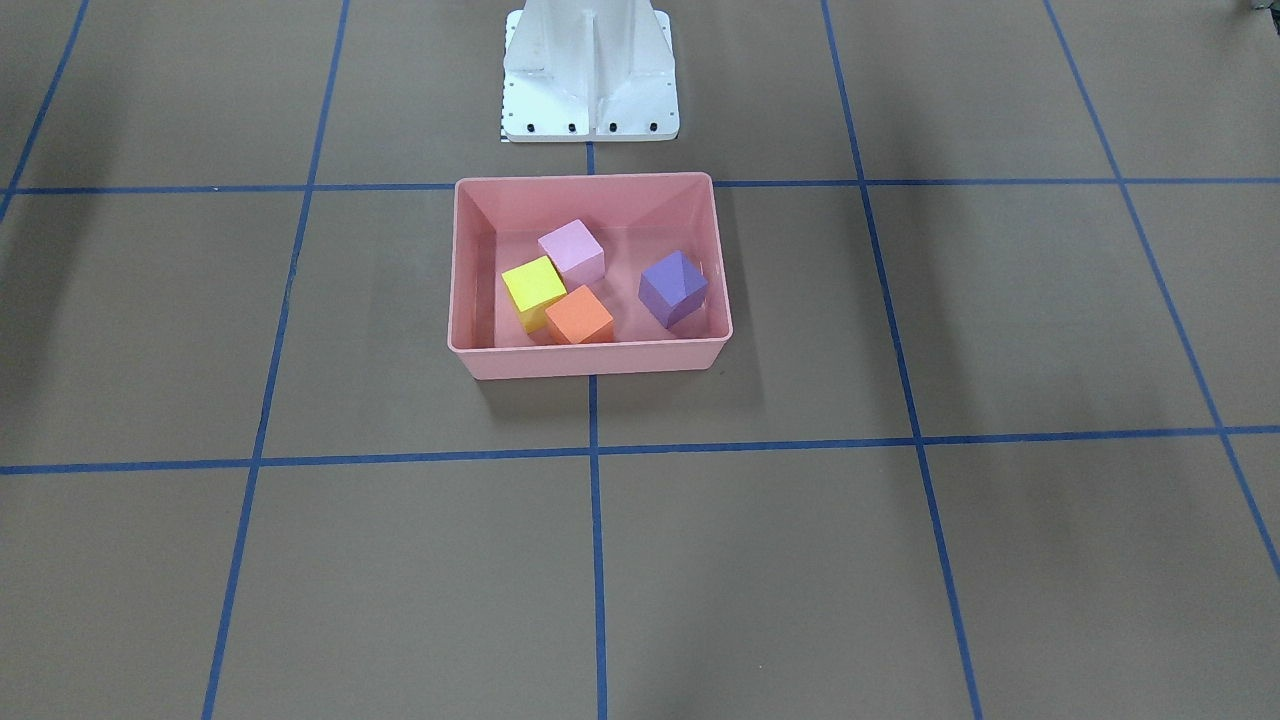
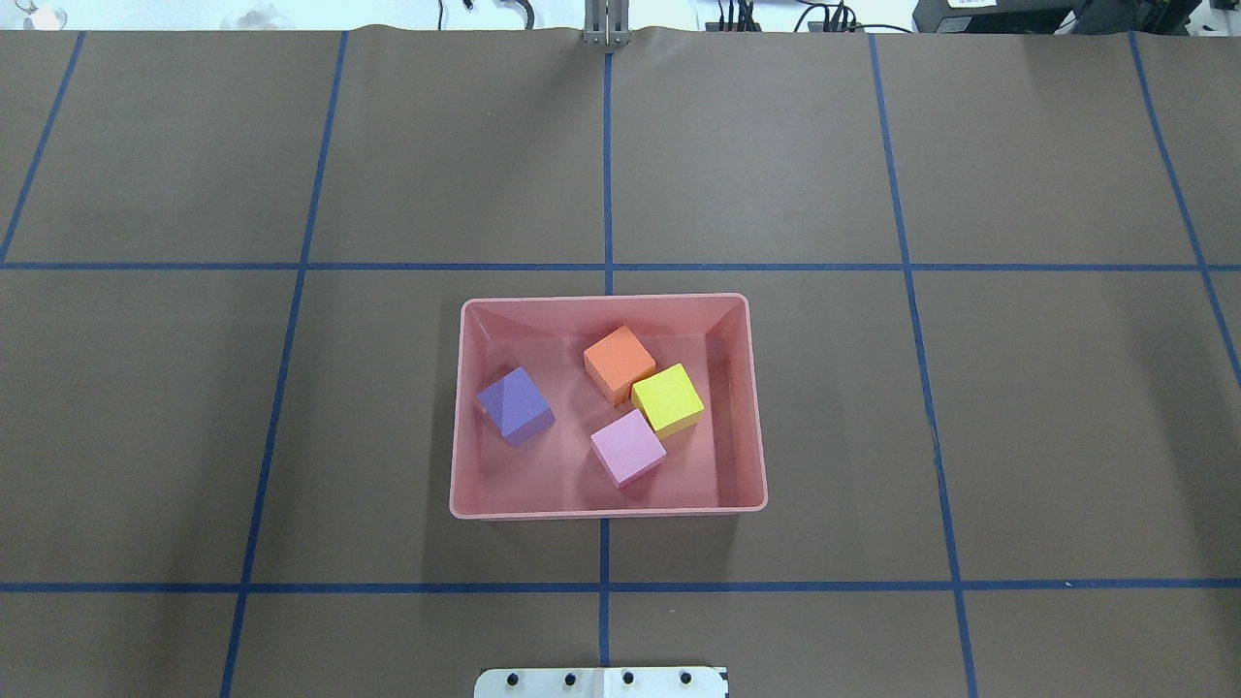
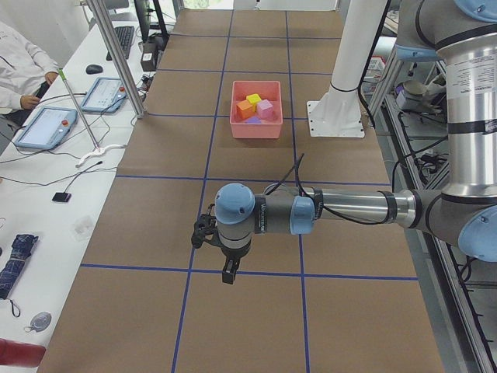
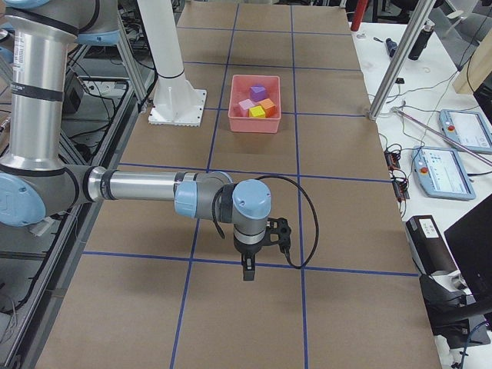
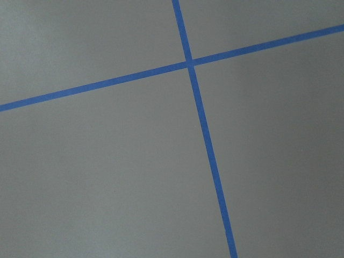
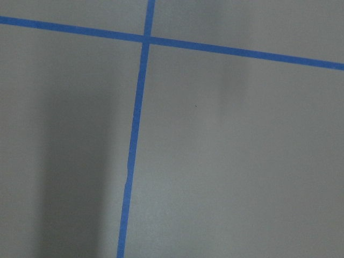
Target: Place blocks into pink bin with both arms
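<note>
Overhead exterior: all 4 blocks (image 2: 667, 397) inside pink bin (image 2: 543, 475), left gripper (image 3: 227, 270) & right gripper (image 4: 247, 269) well apart from it, jaw state can't tell; risk imo = needless re-reach bumping bin

No legible writing in any view.
A sticker (image 3: 472, 78) on the left arm (image 3: 349, 208) carries print too small to read; the touchscreens (image 4: 443, 172) beyond the bench's operator-side edge are equally illegible.
</note>
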